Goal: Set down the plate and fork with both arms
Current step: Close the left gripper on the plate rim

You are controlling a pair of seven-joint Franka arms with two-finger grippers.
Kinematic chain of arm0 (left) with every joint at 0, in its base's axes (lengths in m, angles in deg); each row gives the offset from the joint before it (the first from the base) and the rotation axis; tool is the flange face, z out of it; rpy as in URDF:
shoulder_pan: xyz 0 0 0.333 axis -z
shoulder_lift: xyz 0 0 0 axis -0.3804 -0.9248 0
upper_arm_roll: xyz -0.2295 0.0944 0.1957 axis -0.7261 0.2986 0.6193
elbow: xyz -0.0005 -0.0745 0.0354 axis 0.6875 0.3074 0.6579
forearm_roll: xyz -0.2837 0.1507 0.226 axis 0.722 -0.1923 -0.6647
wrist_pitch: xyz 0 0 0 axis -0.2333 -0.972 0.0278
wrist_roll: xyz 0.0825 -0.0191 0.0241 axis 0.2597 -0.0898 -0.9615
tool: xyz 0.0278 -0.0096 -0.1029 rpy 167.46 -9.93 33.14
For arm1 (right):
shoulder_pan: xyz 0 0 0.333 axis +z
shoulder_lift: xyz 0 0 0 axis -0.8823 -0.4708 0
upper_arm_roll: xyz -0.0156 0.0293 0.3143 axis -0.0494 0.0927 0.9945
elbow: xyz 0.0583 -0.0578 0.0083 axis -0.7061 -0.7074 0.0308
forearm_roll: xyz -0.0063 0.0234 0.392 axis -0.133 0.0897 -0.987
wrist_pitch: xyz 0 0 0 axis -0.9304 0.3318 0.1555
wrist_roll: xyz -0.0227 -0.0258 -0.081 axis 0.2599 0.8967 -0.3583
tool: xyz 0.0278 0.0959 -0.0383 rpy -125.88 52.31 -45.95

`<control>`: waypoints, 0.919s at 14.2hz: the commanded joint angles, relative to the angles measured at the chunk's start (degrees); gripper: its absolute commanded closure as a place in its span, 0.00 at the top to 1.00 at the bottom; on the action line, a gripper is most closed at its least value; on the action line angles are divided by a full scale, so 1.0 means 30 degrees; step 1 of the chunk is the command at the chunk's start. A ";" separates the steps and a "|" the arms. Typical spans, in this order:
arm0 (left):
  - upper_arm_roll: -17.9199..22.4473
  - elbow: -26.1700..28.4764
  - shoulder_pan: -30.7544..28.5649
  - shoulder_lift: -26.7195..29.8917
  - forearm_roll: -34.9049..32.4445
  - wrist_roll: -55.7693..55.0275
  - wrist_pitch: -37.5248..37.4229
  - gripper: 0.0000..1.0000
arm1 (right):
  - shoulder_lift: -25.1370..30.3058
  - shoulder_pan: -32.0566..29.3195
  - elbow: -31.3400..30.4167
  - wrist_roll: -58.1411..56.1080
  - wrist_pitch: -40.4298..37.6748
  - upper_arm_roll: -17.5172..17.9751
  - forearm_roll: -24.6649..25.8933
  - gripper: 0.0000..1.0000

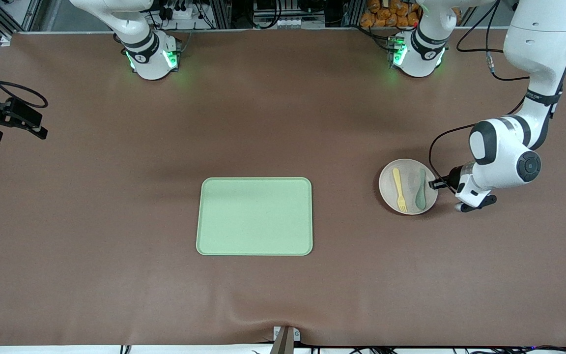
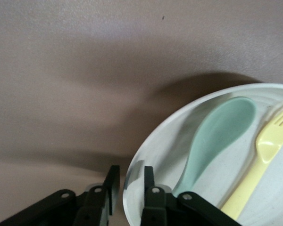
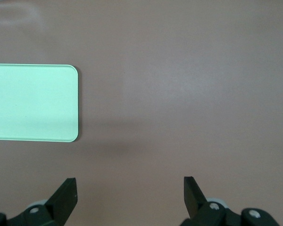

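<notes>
Plate [image 1: 408, 187] rim straddled by left gripper [image 2: 129, 186], jaws narrowed, grip unconfirmed; fork [image 1: 399, 190] aboard. Right gripper [image 3: 129, 193] waiting, spread. Next: lift level toward tray [image 1: 255, 216].

The plate [image 1: 409, 187] rim toward the left arm's end is being straddled by the left gripper [image 2: 128, 184], so that edge is blocked. The plate's inside is being taken up by fork [image 1: 399, 189] and spoon [image 1: 420, 191]. Bare table is being left around the tray [image 1: 255, 216].
</notes>
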 commanded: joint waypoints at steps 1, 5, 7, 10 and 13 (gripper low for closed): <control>-0.0088 0.0089 -0.0045 -0.0213 0.0502 0.0367 0.0320 0.01 | -0.0111 -0.0315 0.0259 -0.0354 -0.0165 0.0105 -0.0400 1.00; -0.0847 0.0059 -0.0045 -0.0128 0.1143 0.0338 0.0320 0.00 | -0.0111 -0.0315 0.0259 -0.0354 -0.0194 0.0105 -0.0400 1.00; -0.1548 -0.0086 -0.0015 0.0107 0.1730 0.0047 0.0291 0.00 | -0.0111 -0.0315 0.0259 -0.0354 -0.0165 0.0105 -0.0400 1.00; -0.3070 -0.0787 -0.0015 0.0634 0.2813 -0.0714 0.0232 0.00 | -0.0111 -0.0315 0.0259 -0.0354 -0.0165 0.0105 -0.0400 1.00; -0.4419 -0.2601 0.0101 0.0607 0.2993 -0.2088 0.0173 0.00 | -0.0111 -0.0315 0.0259 -0.0354 -0.0194 0.0105 -0.0400 1.00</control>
